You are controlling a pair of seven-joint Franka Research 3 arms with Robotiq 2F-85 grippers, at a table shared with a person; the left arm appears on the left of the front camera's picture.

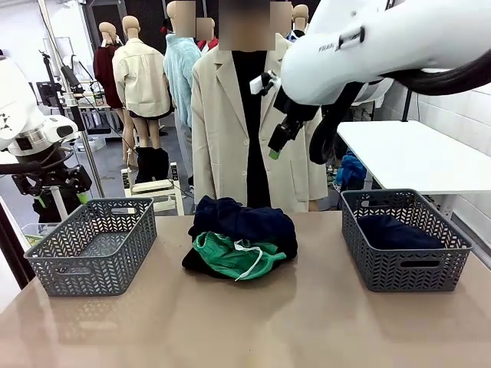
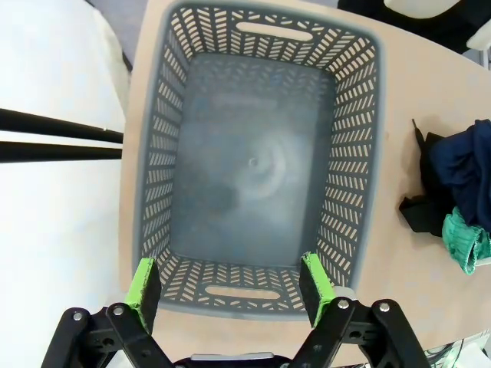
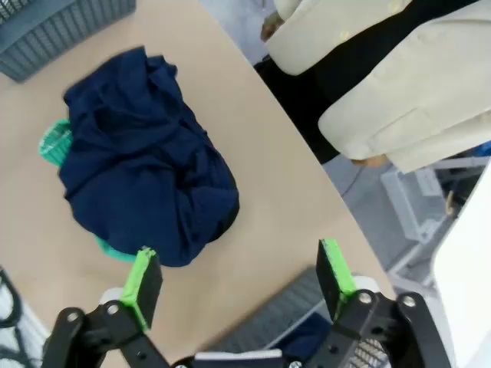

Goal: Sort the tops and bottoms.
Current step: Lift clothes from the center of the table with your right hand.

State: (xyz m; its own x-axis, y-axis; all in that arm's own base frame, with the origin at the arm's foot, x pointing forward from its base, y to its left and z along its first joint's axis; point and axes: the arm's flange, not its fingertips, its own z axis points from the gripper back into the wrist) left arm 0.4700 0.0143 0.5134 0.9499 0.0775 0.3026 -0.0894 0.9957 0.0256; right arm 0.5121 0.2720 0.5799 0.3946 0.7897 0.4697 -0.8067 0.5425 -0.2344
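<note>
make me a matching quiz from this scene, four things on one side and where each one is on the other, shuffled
Things: 1 navy garment; 2 green garment; 3 left basket; 4 right basket.
Places: A holds a dark blue cloth; B the open left gripper points at it; C top of the middle pile; D tucked under the navy one.
Pairs: 1-C, 2-D, 3-B, 4-A.

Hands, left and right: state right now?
Left hand: open, empty, facing the grey perforated plastic basket.
Right hand: open, holding nothing.
</note>
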